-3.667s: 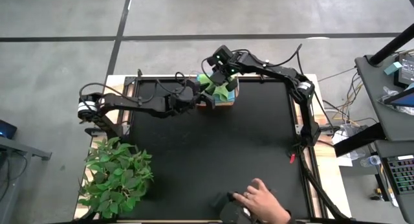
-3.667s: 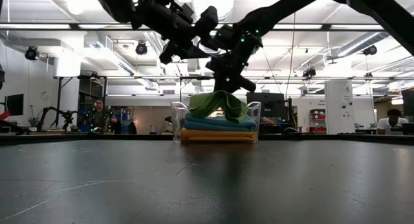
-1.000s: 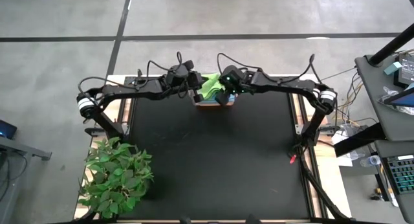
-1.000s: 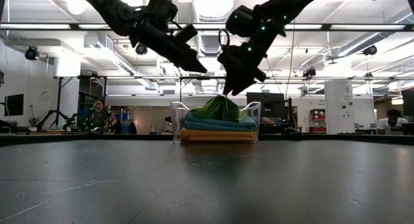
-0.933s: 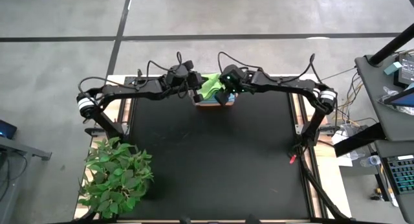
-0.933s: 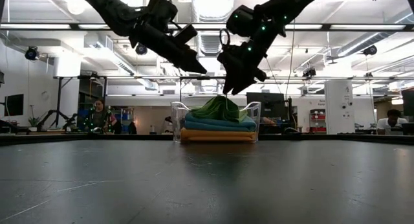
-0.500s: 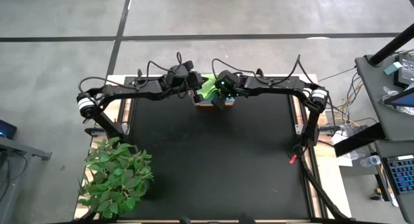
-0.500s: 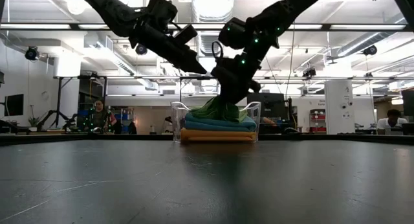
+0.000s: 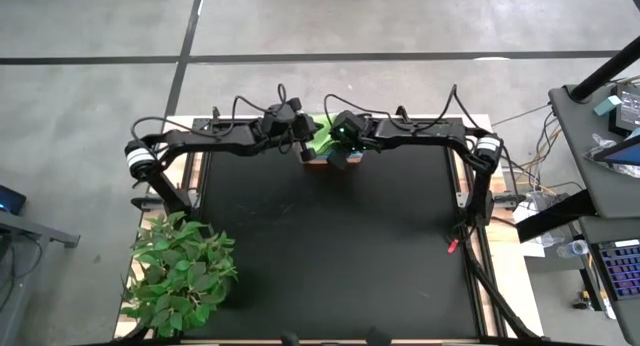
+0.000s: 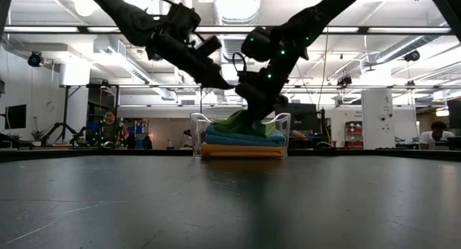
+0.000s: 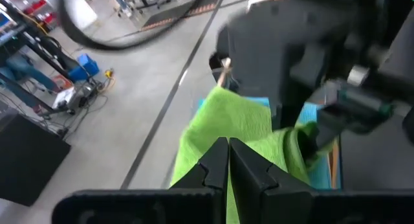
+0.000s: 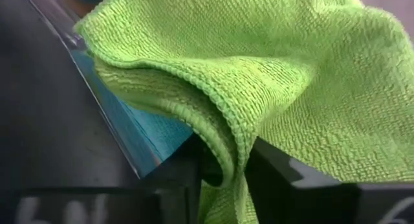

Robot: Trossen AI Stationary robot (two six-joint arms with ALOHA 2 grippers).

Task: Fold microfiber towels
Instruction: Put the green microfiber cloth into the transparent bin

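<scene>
A clear plastic bin [image 10: 196, 136] stands at the middle of the table's far edge and holds a stack of folded towels: yellow-orange [image 10: 241, 152] at the bottom, teal [image 10: 241, 139] above it. A crumpled lime green towel [image 9: 320, 136] lies on top, also in the right wrist view [image 12: 272, 62]. My right gripper [image 12: 226, 169] reaches down into the bin and is shut on this towel. My left gripper [image 11: 228, 160] hangs shut just above the towel's left side [image 10: 227, 83], touching nothing. My right gripper pinches a raised fold of the lime green towel [image 12: 223, 136] between its two fingers, so at least two layers. The fingers slant down from the table's right. The towel still lies slack on the stack in the bin.
A leafy green plant [image 9: 180, 276] stands at the table's near left corner. The black table top [image 9: 330, 246] lies bare in front of the bin. People and benches show in the room beyond the far edge [image 10: 108, 127].
My right gripper has sunk and gone a little toward the table's near edge, from above the bin down into the green towel's top. The towel's peak now sits lower in the bin. My left gripper has sunk a little, turned and shut.
</scene>
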